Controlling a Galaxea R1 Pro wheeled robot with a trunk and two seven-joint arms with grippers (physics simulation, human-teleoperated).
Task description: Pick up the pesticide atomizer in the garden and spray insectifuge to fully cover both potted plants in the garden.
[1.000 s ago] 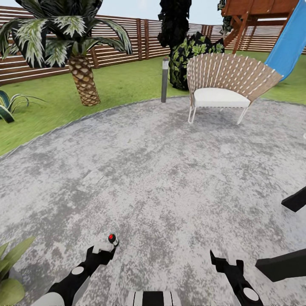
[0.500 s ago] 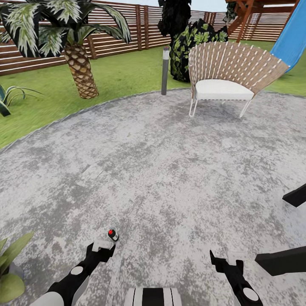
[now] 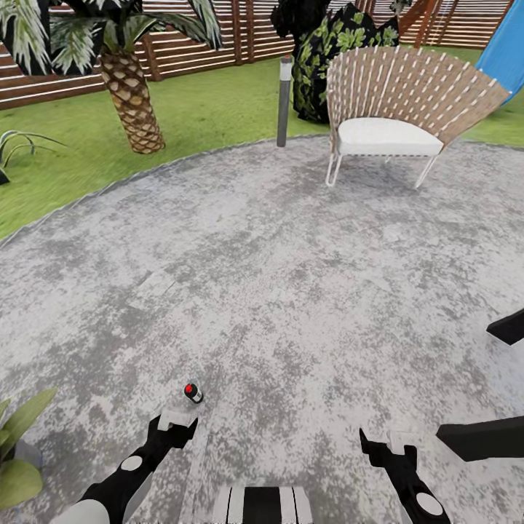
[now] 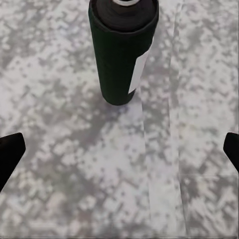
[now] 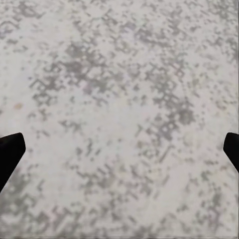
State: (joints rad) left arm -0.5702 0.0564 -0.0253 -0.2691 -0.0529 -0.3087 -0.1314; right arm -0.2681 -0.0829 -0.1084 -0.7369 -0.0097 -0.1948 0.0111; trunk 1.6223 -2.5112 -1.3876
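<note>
Head view: over the last second the whole scene slides toward the top of the frame, the palm (image 3: 131,94), the wicker chair (image 3: 397,116) and the grey bollard lamp (image 3: 284,102) all sitting higher than before, so the camera itself tips downward; nothing in the garden has moved; the pesticide atomizer (image 3: 193,393) stands upright on the mottled patio (image 3: 291,276), seen from above as a dark cap with a red dot, just ahead of the left gripper (image 3: 177,426); the atomizer climbs less in frame than the far things do, while both arms hold their place at the frame's foot; left wrist view: the bottle (image 4: 122,55) is a dark green cylinder with a white label down one side, standing apart from the fingers (image 4: 10,152), which are spread wide and released, nothing between them; right wrist view: the right gripper (image 5: 119,149) hangs over bare paving, fingers likewise parted and empty; a potted plant (image 3: 18,458) shows leaves at the left edge of the head view, near the left arm; judgement: the downward tilt frames the pickup better, and the grasp is not yet made; the left arm needs to advance to bracket the bottle.
</note>
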